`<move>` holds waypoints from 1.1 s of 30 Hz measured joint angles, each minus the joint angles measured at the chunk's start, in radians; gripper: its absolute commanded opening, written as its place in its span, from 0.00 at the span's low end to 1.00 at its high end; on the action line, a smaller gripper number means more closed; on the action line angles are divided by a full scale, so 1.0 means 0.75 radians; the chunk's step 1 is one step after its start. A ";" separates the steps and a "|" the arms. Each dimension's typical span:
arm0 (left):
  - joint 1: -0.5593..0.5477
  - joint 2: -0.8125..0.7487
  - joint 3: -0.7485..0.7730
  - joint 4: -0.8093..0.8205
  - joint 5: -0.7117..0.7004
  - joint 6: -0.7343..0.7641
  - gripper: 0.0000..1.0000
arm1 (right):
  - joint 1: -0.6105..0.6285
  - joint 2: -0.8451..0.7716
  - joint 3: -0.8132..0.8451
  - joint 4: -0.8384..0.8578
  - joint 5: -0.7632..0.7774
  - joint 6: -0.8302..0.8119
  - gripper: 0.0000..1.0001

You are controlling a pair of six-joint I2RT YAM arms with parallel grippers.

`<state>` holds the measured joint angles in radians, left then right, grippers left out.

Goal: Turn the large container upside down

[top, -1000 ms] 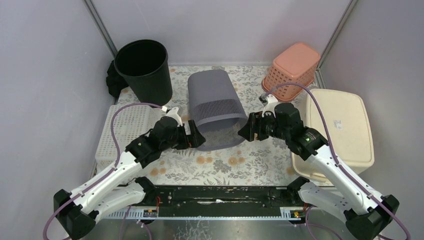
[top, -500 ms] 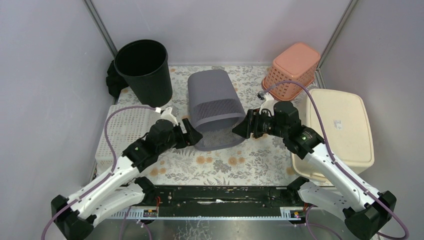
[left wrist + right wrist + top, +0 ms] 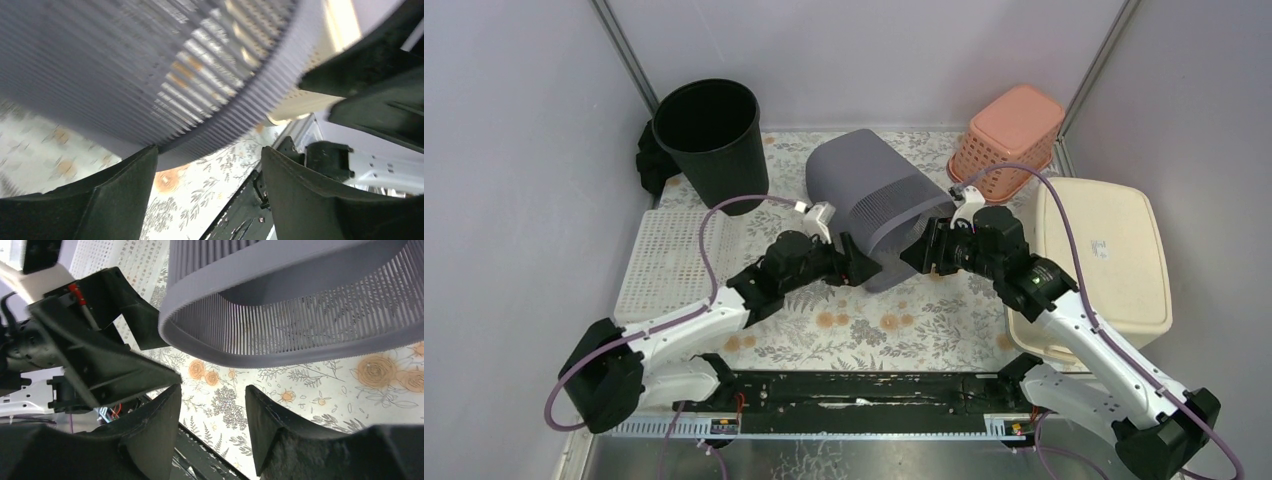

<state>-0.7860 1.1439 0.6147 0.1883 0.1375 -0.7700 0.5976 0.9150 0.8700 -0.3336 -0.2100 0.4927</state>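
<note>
Two robot arms reach from the near edge of a floral table, with a cream lidded tub on the right. The large grey slatted container leans tilted at the table's centre, closed base toward the far side and open rim toward the near side. A black bin stands far left, a pink basket far right and a white perforated tray on the left, while the left gripper and right gripper flank the rim, each with its fingers spread apart and holding nothing.
</note>
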 measured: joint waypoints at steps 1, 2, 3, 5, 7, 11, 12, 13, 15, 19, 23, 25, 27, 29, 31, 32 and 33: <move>-0.011 0.022 0.014 0.041 0.027 0.013 0.86 | 0.001 -0.007 0.000 -0.008 0.018 -0.001 0.60; -0.020 0.045 0.035 0.083 0.059 0.030 0.87 | 0.001 -0.012 0.000 -0.015 0.032 -0.002 0.60; -0.027 0.064 0.058 0.110 0.094 0.048 0.88 | 0.001 -0.019 0.000 -0.023 0.048 -0.002 0.61; -0.033 0.080 0.111 0.145 0.183 0.085 0.90 | 0.001 -0.035 0.000 -0.033 0.064 -0.004 0.62; -0.040 0.054 0.167 0.145 0.261 0.123 0.99 | 0.001 -0.054 0.000 -0.035 0.071 -0.009 0.63; -0.064 -0.125 0.217 0.093 0.350 0.179 1.00 | 0.001 -0.094 -0.007 -0.013 0.046 -0.031 0.63; -0.068 -0.197 0.217 0.065 0.356 0.189 1.00 | 0.002 -0.106 -0.023 0.013 0.034 -0.038 0.63; -0.069 -0.250 0.217 0.045 0.356 0.195 1.00 | 0.003 -0.114 -0.042 0.032 0.022 -0.044 0.63; -0.072 -0.356 0.221 -0.012 0.344 0.213 1.00 | 0.011 -0.126 -0.102 0.083 -0.005 -0.062 0.63; -0.073 -0.472 0.291 -0.198 0.262 0.247 1.00 | 0.087 -0.092 -0.206 0.152 -0.035 -0.105 0.64; -0.074 -0.491 0.389 -0.361 0.174 0.271 1.00 | 0.224 -0.068 -0.278 0.259 -0.011 -0.139 0.65; -0.074 -0.513 0.400 -0.418 0.142 0.275 1.00 | 0.281 -0.076 -0.326 0.349 0.028 -0.143 0.65; -0.074 -0.535 0.403 -0.463 0.112 0.278 1.00 | 0.331 -0.080 -0.372 0.420 0.119 -0.147 0.65; -0.074 -0.552 0.403 -0.503 0.093 0.279 1.00 | 0.373 -0.074 -0.417 0.481 0.216 -0.150 0.65; -0.074 -0.562 0.403 -0.526 0.079 0.280 1.00 | 0.403 -0.052 -0.461 0.553 0.289 -0.153 0.65; -0.074 -0.566 0.404 -0.536 0.075 0.281 1.00 | 0.416 -0.036 -0.484 0.598 0.317 -0.153 0.65; -0.074 -0.571 0.404 -0.548 0.071 0.283 1.00 | 0.430 -0.014 -0.511 0.648 0.344 -0.154 0.65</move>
<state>-0.8417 0.7155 0.9176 -0.2226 0.1905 -0.5579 0.9199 0.9043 0.4866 0.1524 0.0483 0.3771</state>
